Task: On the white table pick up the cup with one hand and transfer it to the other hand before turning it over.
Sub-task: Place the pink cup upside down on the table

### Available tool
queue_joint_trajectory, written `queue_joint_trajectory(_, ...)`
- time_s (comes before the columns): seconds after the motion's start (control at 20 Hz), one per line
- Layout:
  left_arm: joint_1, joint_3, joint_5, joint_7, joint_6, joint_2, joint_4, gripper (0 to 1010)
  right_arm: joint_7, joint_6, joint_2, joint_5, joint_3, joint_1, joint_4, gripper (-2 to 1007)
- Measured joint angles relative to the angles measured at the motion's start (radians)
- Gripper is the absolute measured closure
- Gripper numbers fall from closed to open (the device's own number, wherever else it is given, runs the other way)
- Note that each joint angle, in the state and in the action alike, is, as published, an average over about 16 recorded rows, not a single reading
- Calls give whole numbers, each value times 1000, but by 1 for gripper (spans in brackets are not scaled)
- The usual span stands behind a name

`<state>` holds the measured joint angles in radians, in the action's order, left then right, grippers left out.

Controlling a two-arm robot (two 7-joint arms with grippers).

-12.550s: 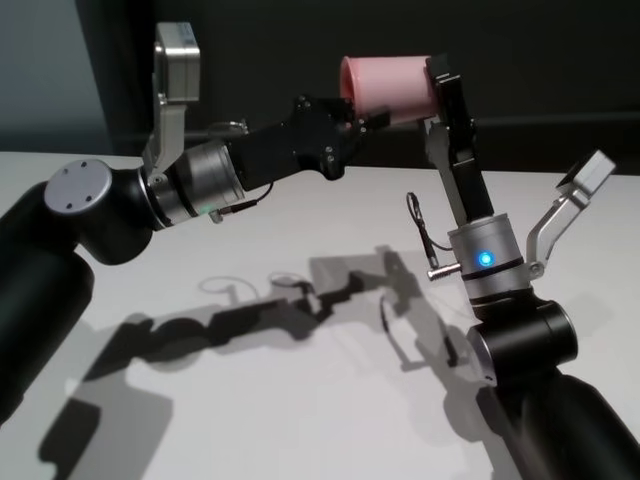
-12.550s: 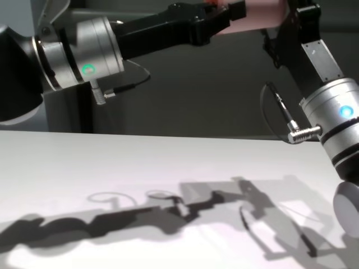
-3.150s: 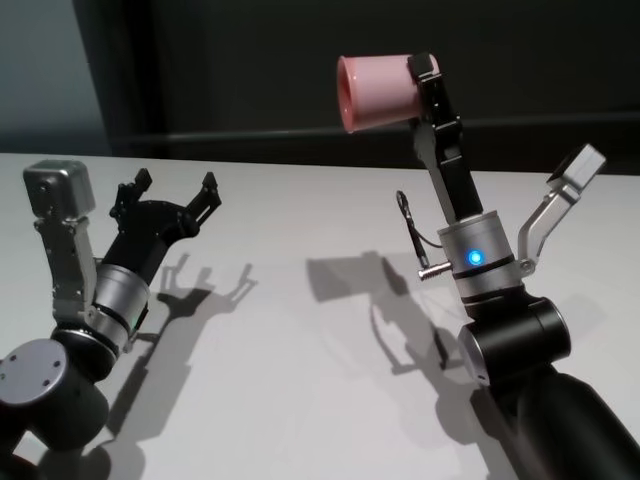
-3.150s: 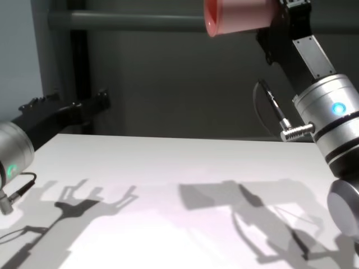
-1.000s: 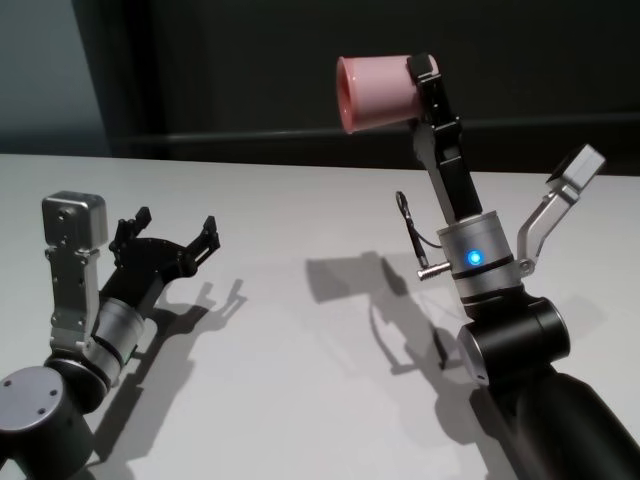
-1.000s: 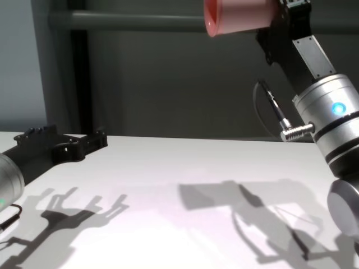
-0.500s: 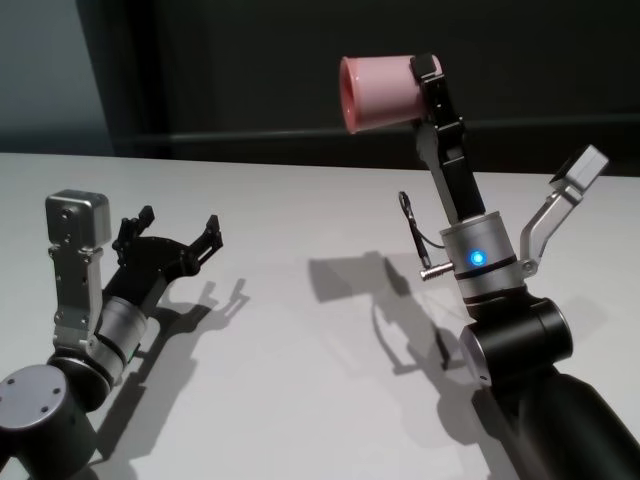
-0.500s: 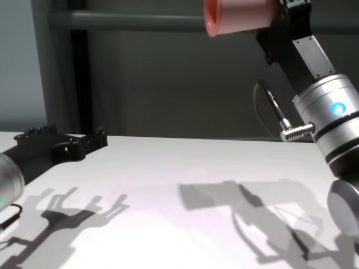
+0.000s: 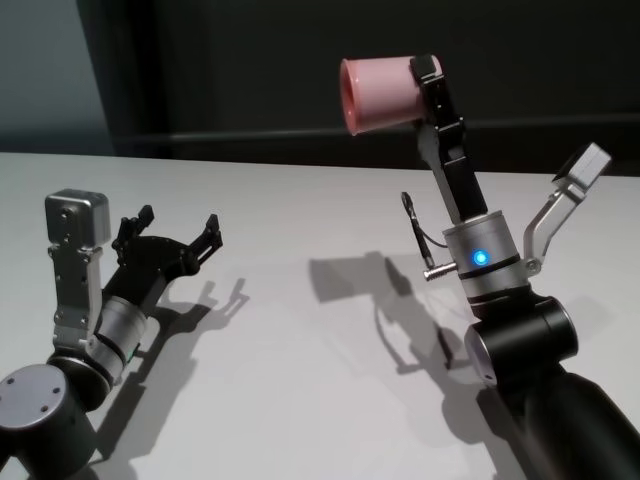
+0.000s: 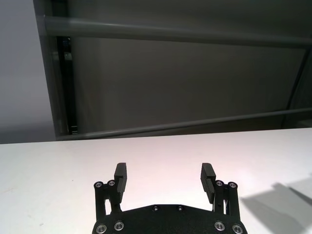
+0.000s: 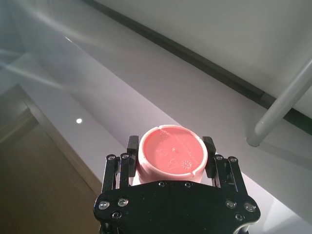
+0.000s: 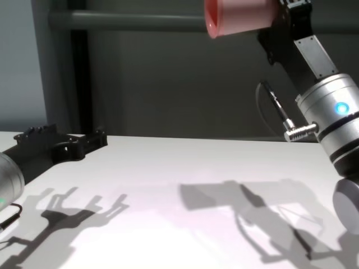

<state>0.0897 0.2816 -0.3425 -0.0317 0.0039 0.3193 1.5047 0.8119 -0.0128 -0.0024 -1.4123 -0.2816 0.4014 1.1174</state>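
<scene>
The pink cup (image 9: 378, 92) is held high above the white table (image 9: 300, 390), lying on its side with its mouth toward the left. My right gripper (image 9: 408, 92) is shut on it near its base. The right wrist view shows the cup's flat base (image 11: 171, 153) between the two fingers (image 11: 132, 145). The cup also shows at the top of the chest view (image 12: 238, 17). My left gripper (image 9: 180, 222) is open and empty, low over the table's left side, well apart from the cup. Its spread fingers show in the left wrist view (image 10: 121, 171) and it shows in the chest view (image 12: 70, 135).
Shadows of both arms fall across the table (image 12: 168, 168). A dark wall with a grey horizontal bar (image 12: 123, 21) stands behind the table's far edge. The right arm's silver wrist with a blue light (image 9: 482, 258) stands at the right.
The left gripper let go of the cup and dropped to the table's left side seconds ago. Over the last second the right arm has drifted slightly right with the cup; the left gripper is nearly still.
</scene>
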Motion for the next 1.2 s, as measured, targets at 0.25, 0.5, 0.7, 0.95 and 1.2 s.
queue_joint_trajectory(0.25,0,0,0,0,0,0,0,9,-7,-15,21,14,-19,8,6,249)
queue_joint_trajectory(0.5,0,0,-1,0,0,0,0,9,-20,-40,44,39,-44,17,11,249)
queue_joint_trajectory(0.7,0,0,-1,0,0,0,0,9,-37,-65,61,68,-66,23,15,249)
queue_joint_trajectory(0.95,0,0,-1,0,0,0,0,9,-66,-101,81,120,-97,27,22,249)
queue_joint_trajectory(1.2,0,0,-1,0,0,0,0,9,-101,-135,102,188,-126,28,34,249)
